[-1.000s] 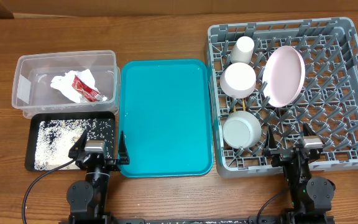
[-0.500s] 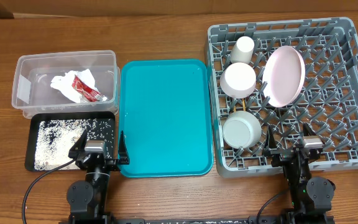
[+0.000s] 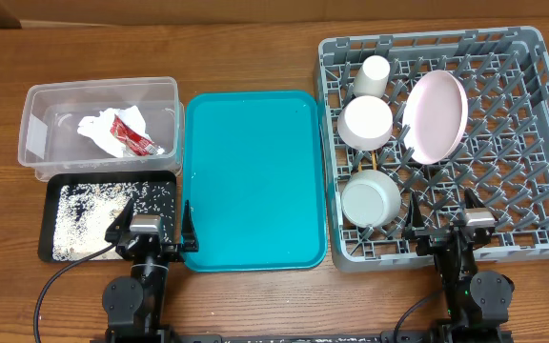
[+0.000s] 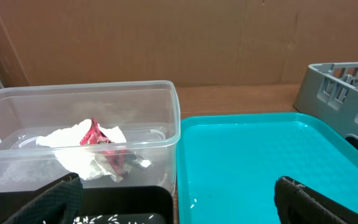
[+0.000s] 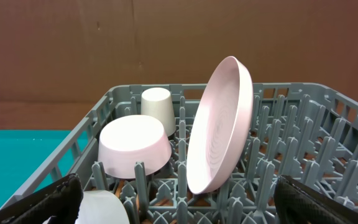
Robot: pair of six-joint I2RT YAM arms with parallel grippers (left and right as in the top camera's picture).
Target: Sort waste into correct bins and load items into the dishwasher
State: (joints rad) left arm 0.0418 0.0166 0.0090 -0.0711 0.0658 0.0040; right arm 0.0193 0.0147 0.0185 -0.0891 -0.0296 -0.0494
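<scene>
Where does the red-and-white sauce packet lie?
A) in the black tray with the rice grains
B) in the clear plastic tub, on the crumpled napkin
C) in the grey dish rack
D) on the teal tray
B: the sauce packet rests on the crumpled napkin inside the clear plastic tub, as the overhead and left wrist views both show.

The surface (image 3: 255, 57) is brown wood with visible grain and a soft sheen. The tub (image 3: 103, 85) is clear glossy plastic, the napkin (image 3: 96, 129) crumpled paper, the sauce packet (image 3: 133, 141) shiny. The teal tray (image 3: 255, 181) is smooth glossy plastic, the dish rack (image 3: 532, 181) matt grey plastic, the pink plate (image 3: 437, 116) smooth.
</scene>
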